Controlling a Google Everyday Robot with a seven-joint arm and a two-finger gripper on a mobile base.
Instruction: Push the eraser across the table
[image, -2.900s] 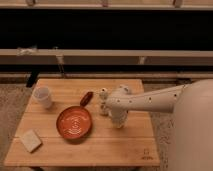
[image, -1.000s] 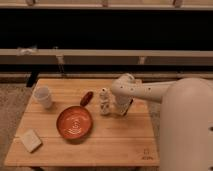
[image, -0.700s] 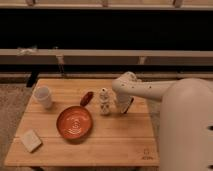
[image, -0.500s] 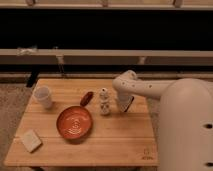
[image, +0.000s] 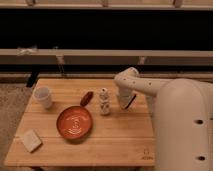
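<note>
So the gripper (image: 125, 102) is down on the right side of the table (image: 115, 145), just right of a small white figurine (image: 104, 101), and the eraser (image: 130, 101) looks like that dark sliver right at its tip, touching or nearly so — honestly can't tell if the claw is apart or together from here. I'd say we're at the contact stage of the push, so the next move calls for keeping low and sweeping the eraser over bare wood, steering clear of the figurine and the orange pan (image: 74, 123). White cup (image: 43, 96) and beige block (image: 31, 140) are well away on the left.
</note>
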